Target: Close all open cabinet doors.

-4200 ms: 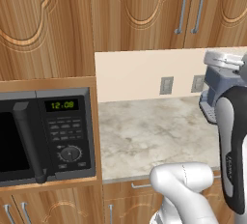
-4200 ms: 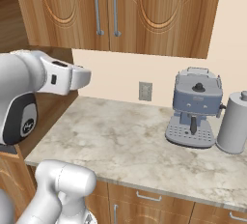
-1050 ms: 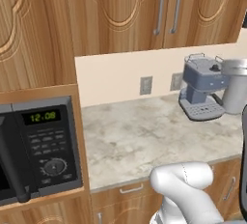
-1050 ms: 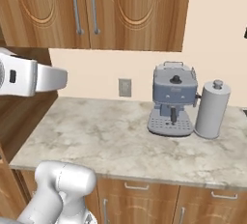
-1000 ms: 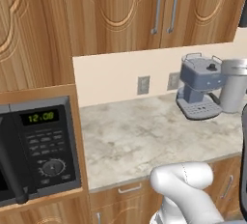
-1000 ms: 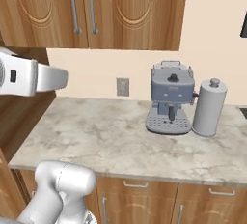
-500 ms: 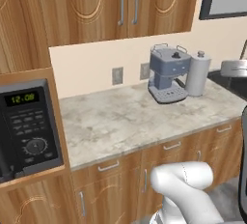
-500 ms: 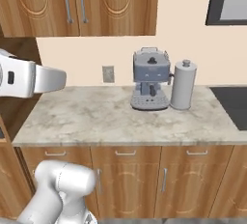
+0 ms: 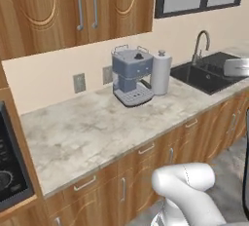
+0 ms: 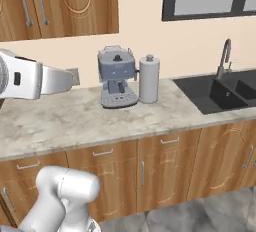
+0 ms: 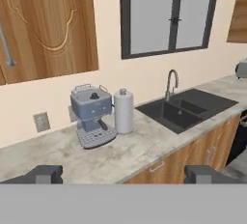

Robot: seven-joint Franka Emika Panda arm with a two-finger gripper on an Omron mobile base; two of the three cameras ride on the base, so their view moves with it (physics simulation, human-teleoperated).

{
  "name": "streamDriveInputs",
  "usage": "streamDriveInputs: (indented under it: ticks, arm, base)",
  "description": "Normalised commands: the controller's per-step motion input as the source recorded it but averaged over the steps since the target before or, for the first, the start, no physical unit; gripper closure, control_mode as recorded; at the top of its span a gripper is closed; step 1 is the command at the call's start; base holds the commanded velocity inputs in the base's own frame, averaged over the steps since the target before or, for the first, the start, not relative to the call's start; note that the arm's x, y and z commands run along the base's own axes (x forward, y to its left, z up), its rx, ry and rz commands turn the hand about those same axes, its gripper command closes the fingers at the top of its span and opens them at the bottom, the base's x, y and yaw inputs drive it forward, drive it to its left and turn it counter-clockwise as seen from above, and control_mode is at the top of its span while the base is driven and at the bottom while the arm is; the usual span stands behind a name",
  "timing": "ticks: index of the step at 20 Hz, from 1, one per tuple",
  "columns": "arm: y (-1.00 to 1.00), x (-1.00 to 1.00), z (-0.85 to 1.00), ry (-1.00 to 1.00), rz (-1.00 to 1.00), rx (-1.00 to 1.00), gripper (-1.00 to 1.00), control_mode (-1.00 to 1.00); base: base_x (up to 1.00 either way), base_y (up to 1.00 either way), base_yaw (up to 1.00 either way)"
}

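Observation:
Two tall brown cabinet doors (image 9: 48, 6) with carved arch outlines and silver bar handles (image 9: 79, 3) hang above the counter at the upper left of the left base view; both lie flush with their frame. The same cabinet doors (image 10: 75, 1) fill the top left of the right base view, also flush. In the hand view one cabinet door (image 11: 48, 25) is at the upper left, and a strip of another wooden panel (image 11: 237, 10) shows right of the window. My gripper (image 11: 126, 175) is open and empty, well back from the counter, its fingertips (image 11: 48, 174) far apart.
On the marble counter (image 9: 82, 132) stand a blue-grey espresso machine (image 9: 130, 76) and a paper towel roll (image 9: 160, 72). To the right are a black sink (image 9: 209, 71) with a faucet, and a toaster (image 9: 236, 66). The microwave (image 9: 9, 171) sits at the far left. A dark-framed window (image 11: 166, 15) is above the sink.
The whole picture has slid left, so the camera turned to the right. The microwave is now at the left edge, and the sink and window have come into view.

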Motion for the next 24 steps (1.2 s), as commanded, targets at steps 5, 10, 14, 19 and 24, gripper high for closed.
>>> streamDriveInputs:
  ticks: [5, 10, 14, 19, 24]
  arm:
    - [0.00, 0.00, 0.00, 0.00, 0.00, 0.00, -1.00, 1.00]
    - [0.00, 0.00, 0.00, 0.00, 0.00, 0.00, -1.00, 1.00]
    - [0.00, 0.00, 0.00, 0.00, 0.00, 0.00, -1.00, 1.00]
    - [0.00, 0.00, 0.00, 0.00, 0.00, 0.00, -1.00, 1.00]
    - [0.00, 0.00, 0.00, 0.00, 0.00, 0.00, -1.00, 1.00]
  base:
    - [0.08, -0.22, -0.68]
    - [0.08, -0.04, -0.75]
    - [0.13, 0.00, -0.72]
    - [0.79, -0.05, -0.21]
    - [1.00, -0.69, 0.06]
